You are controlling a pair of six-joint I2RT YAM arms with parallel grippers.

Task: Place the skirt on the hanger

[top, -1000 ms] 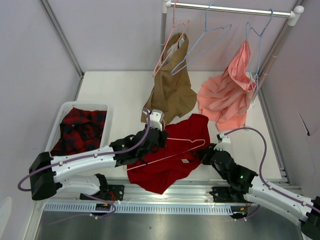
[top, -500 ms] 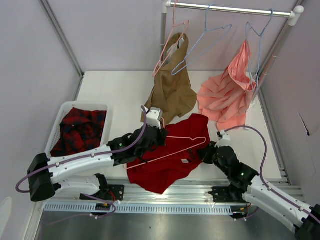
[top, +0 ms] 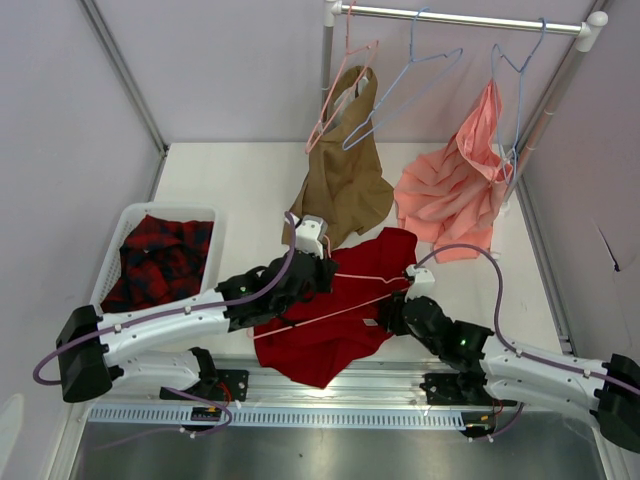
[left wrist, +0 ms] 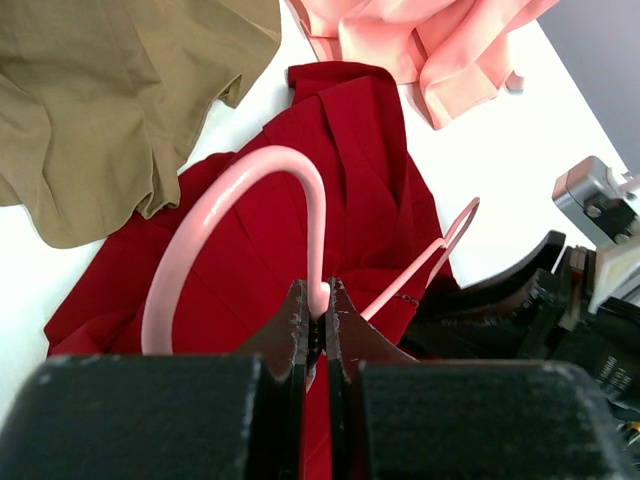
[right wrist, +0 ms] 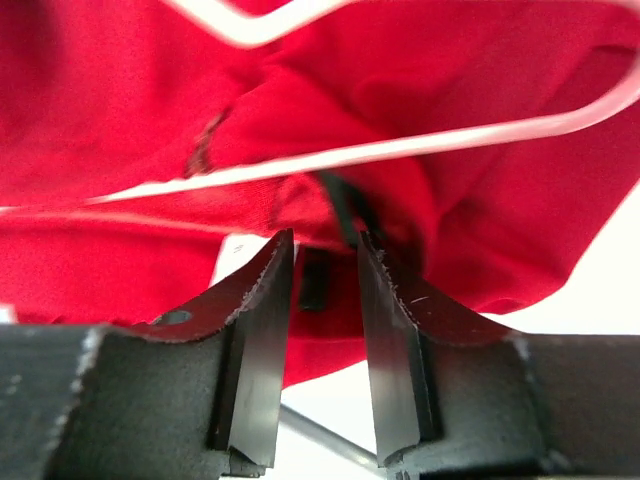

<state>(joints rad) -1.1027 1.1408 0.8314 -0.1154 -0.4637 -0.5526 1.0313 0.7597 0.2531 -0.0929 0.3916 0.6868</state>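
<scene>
The deep-red skirt point(top: 315, 350) lies crumpled on the table near the front edge. Across it lies the pale-pink hanger point(top: 335, 310). My left gripper point(top: 322, 262) is shut on the base of the hanger's hook, and the left wrist view shows the hanger point(left wrist: 240, 200) pinched between the fingertips of the left gripper point(left wrist: 318, 300) above the skirt point(left wrist: 370, 180). My right gripper point(top: 388, 316) is at the skirt's right edge. In the right wrist view the right gripper point(right wrist: 325, 262) is open, with a fold of skirt point(right wrist: 480, 130) and the hanger wire point(right wrist: 400, 148) just beyond the tips.
A white basket point(top: 168, 208) at the left holds a plaid garment. From the rail point(top: 460, 18) at the back hang a tan garment point(top: 345, 180), a salmon-pink garment point(top: 450, 200) and light-blue hangers point(top: 410, 80). Walls enclose the table on three sides.
My right gripper has opened and slid left, in against the skirt's right edge. The left gripper still holds the hanger, which has shifted only slightly.
</scene>
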